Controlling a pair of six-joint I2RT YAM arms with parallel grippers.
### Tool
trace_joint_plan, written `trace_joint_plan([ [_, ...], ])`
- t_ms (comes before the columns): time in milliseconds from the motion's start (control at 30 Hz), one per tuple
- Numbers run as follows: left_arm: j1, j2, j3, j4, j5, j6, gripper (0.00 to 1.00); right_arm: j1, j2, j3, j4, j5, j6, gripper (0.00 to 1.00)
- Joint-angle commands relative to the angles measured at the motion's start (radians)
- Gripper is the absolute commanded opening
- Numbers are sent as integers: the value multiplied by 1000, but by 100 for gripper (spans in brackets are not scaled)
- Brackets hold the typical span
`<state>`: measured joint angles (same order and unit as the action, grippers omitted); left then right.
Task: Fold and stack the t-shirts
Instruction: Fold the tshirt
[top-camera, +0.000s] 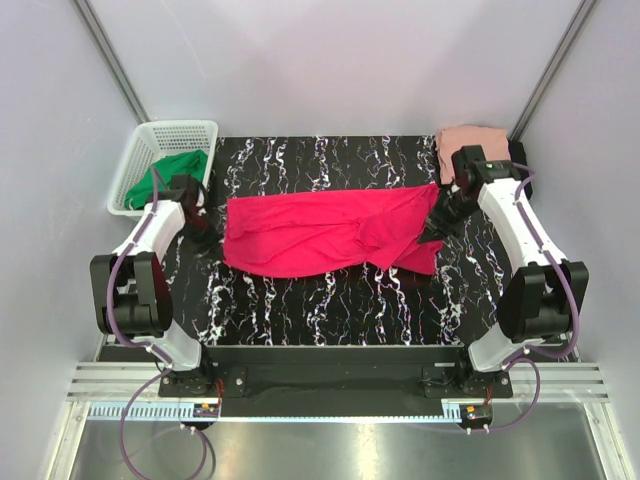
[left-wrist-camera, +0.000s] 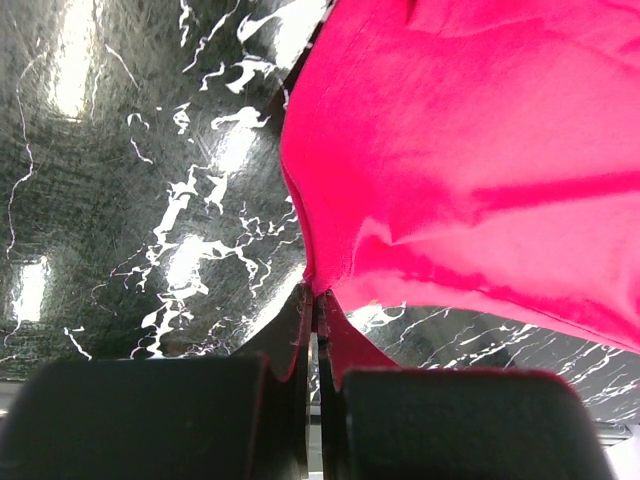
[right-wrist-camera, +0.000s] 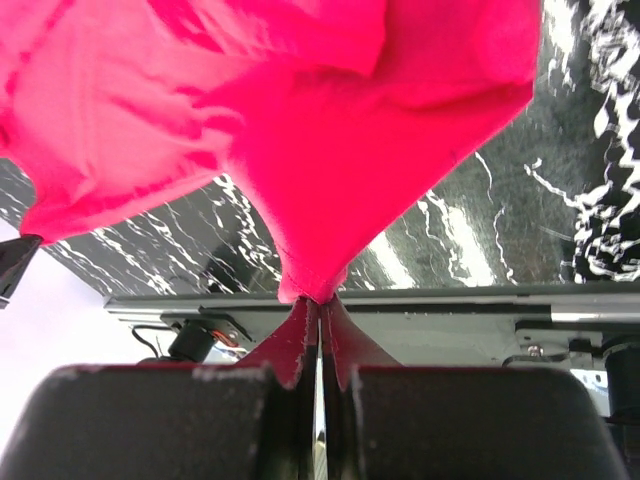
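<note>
A bright crimson-pink t-shirt (top-camera: 320, 232) lies stretched left to right across the black marbled table (top-camera: 320, 300), folded into a long band. My left gripper (top-camera: 207, 238) is shut on its left edge, and the left wrist view shows the cloth (left-wrist-camera: 450, 150) pinched at the fingertips of the gripper (left-wrist-camera: 315, 292). At the other end, my right gripper (top-camera: 432, 232) is shut on the shirt's right end. There the cloth (right-wrist-camera: 330, 120) hangs in a peak from the closed gripper (right-wrist-camera: 320, 298). A pale salmon-pink t-shirt (top-camera: 468, 142) sits folded at the back right corner.
A white basket (top-camera: 140, 170) holding green cloth (top-camera: 175, 168) stands at the back left, just behind my left arm. A dark shape (top-camera: 518, 152) beside the salmon shirt is partly hidden by the right arm. Metal rails (top-camera: 330, 385) run along the near edge.
</note>
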<state>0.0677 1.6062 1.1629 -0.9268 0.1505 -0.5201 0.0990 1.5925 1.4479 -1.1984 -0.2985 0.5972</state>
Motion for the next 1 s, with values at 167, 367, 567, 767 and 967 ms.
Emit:
trace_joint_plan([
  [167,4,-19,95,5,-19,15,0,-31,53,149,-35,41,-62,0],
  [367,4,38,144,3,-28,6,0,-38,89,175,-38,29,-91,0],
  [567,4,70,195,2,-40,-4,0,-48,121,229,-50,41,-132,0],
  [767,4,86,213,-4,-49,-9,0,-64,179,322,-73,38,-154,0],
  [967,4,98,233,-12,-54,-12,0,-67,236,399,-78,27,-158,0],
])
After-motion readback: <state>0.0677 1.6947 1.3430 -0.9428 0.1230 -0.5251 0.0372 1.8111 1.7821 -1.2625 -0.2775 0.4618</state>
